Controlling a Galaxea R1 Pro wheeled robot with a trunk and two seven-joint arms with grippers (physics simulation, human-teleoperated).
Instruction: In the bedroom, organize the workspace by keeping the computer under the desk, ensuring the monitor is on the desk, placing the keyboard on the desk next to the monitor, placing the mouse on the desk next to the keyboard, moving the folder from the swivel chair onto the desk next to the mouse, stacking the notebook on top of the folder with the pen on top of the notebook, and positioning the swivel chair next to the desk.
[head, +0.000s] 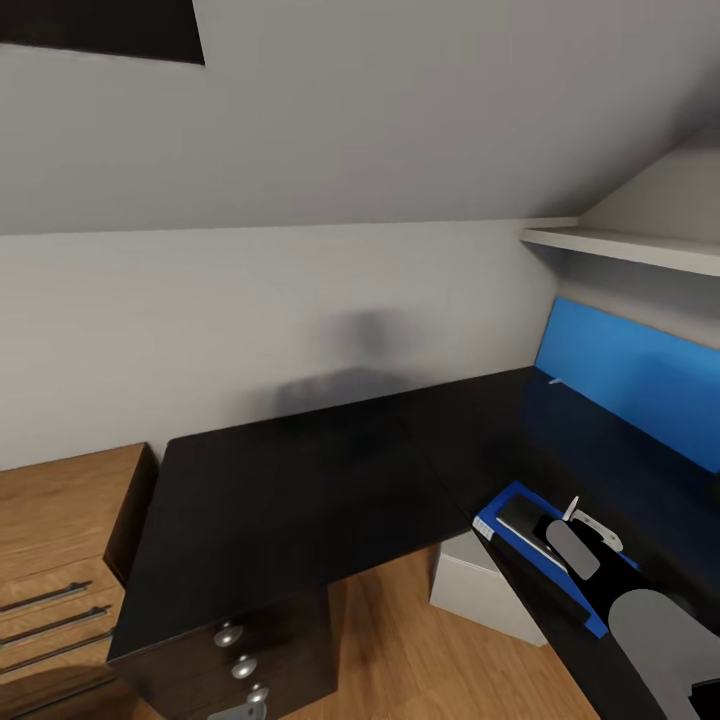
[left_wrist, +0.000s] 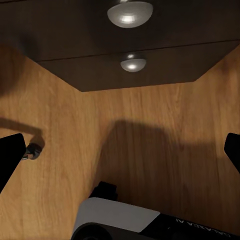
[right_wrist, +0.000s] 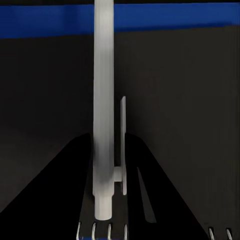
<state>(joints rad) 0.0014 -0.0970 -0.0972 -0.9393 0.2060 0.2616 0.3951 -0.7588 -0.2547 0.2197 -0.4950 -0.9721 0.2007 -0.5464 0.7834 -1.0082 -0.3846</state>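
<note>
The glossy black desk (head: 300, 480) runs in an L across the head view. On its right wing lies the blue folder (head: 487, 522) with the grey notebook (head: 522, 520) on top. My right gripper (head: 574, 516) hovers just over the notebook, shut on the white pen (head: 571, 507). In the right wrist view the pen (right_wrist: 104, 100) stands between my dark fingers (right_wrist: 60, 190), and the right gripper (right_wrist: 109, 150) points at the desk top. The light-grey computer (head: 480, 590) sits under the desk. My left gripper (left_wrist: 120, 157) hangs open over the floor. Monitor, keyboard and mouse are out of view; a caster of the swivel chair shows at the left of the left wrist view.
A blue wall panel (head: 640, 375) backs the desk's right wing, under a white shelf (head: 620, 245). The black drawer unit (head: 240, 660) stands under the desk's left end, its knobs (left_wrist: 131, 12) near my left gripper. A wooden drawer chest (head: 60, 560) stands at the left.
</note>
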